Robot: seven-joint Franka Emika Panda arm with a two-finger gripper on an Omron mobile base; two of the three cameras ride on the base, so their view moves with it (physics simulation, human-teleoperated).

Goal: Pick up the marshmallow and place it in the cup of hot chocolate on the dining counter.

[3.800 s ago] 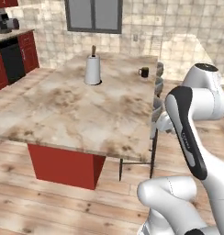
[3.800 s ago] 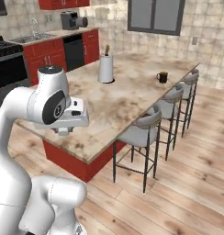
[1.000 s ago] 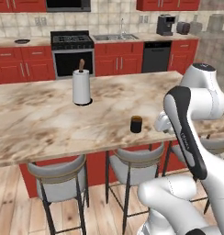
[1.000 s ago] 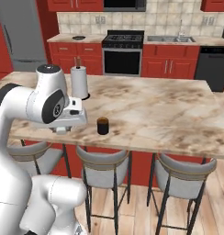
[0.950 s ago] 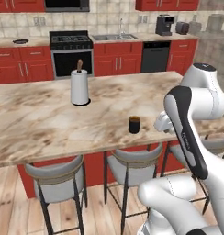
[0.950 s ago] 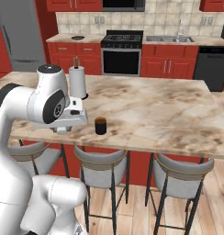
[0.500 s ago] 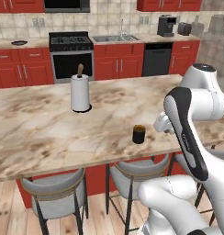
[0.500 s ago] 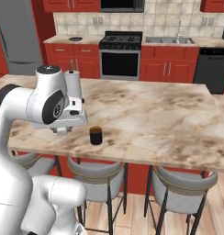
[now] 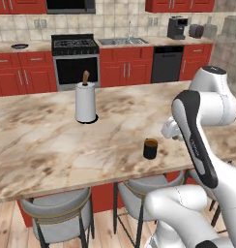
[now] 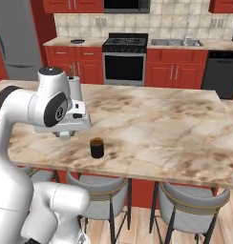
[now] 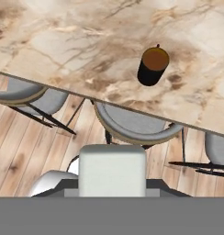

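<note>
- Your gripper (image 11: pixel 112 186) is clenched on the small white, squarish soft marshmallow (image 11: pixel 112 170), hanging over the stools, off the counter edge.
- The short near-black cylindrical cup of hot chocolate (image 11: pixel 153 66) stands near the beige marble dining counter (image 9: pixel 52 145) edge; release early and it likely drops to the floor.
- Low approach risks tipping the cup.

Around the cup of hot chocolate (image 9: pixel 150 148) the bench (image 9: pixel 47 145) lies bare on every side, and the cup's brown top is uncovered. The one tall obstacle, the paper towel roll (image 9: pixel 85 101), stands well apart from the cup, farther back. Stools (image 11: pixel 132 126) sit below the bench edge nearest the cup.
</note>
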